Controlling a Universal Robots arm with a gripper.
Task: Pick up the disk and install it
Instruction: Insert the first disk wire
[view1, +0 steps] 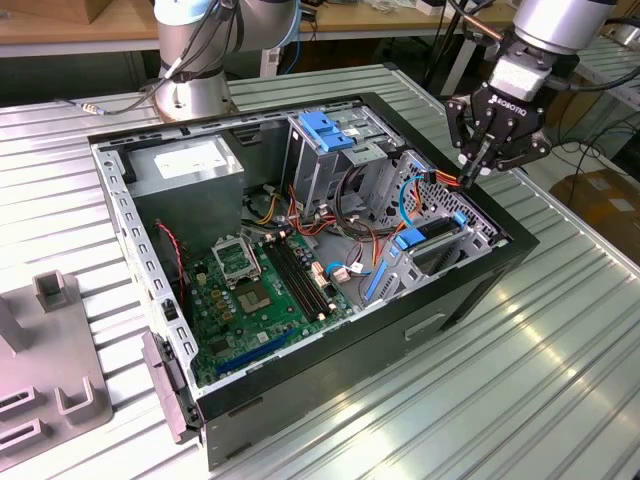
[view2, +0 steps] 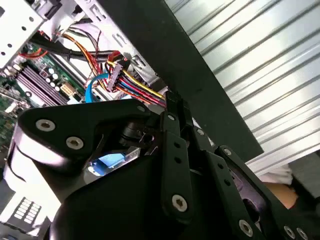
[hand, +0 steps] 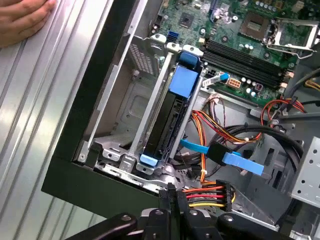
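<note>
The disk (view1: 437, 250) stands on edge in the bay at the corner of the open computer case (view1: 330, 350) on the exterior view's right. In the first wrist view the disk (hand: 162, 120) shows as a dark slab between metal rails, with blue carrier tabs at both ends. My gripper (view1: 473, 172) hovers just above the case's rim beside that bay. It is shut on a bundle of red, yellow and black power wires (view2: 145, 90). Their black connector (hand: 227, 192) hangs a short way from the gripper (hand: 172, 197), which the second wrist view (view2: 167, 100) also shows.
Inside the case lie a green motherboard (view1: 260, 290), a grey power-supply box (view1: 190, 165) and a drive cage with a blue handle (view1: 325, 130). A blue data cable (hand: 235, 162) runs near the bay. A person's hand (hand: 22, 17) rests on the ribbed table. A grey fixture (view1: 50, 350) stands at the exterior view's left.
</note>
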